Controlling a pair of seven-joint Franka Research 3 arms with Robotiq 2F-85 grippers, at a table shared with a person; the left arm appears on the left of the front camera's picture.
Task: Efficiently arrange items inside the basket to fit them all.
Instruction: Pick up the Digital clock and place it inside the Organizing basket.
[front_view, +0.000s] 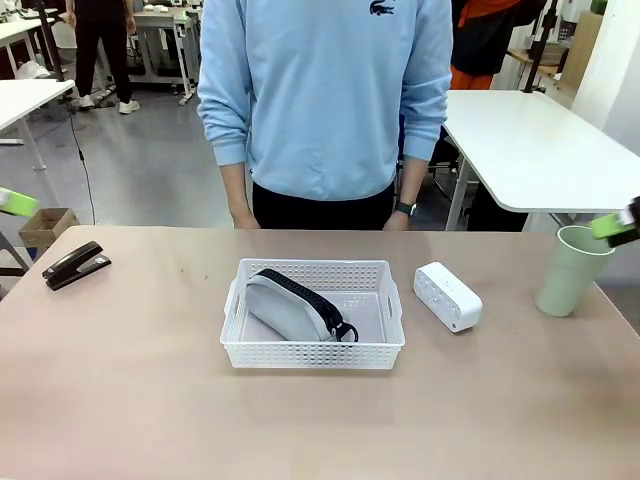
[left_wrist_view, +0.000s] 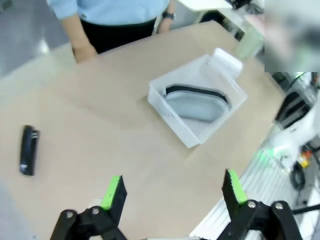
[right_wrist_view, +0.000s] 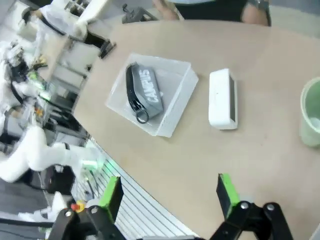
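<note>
L gripper (left_wrist_view: 173, 181) & R gripper (right_wrist_view: 169, 182): fingers wide apart, empty. Pouch (front_view: 290, 308) lay diag. in basket (front_view: 312, 356), R side free. White box (front_view: 447, 296) just R of basket, cup (front_view: 572, 272) beyond; R gripper nearer both. Stapler (front_view: 75, 265) far L, nearer L gripper.

We see basket (front_view: 312, 355): white perforated plastic, slight sheen. Pouch (front_view: 285, 310): grey matt cloth, black zipper (front_view: 307, 293). Box (front_view: 447, 296): smooth white plastic. We note stapler (front_view: 75, 265): glossy black. Cup (front_view: 572, 272): pale green, smooth, matt. Tabletop (front_view: 150, 380): beige, smooth, matt.
</note>
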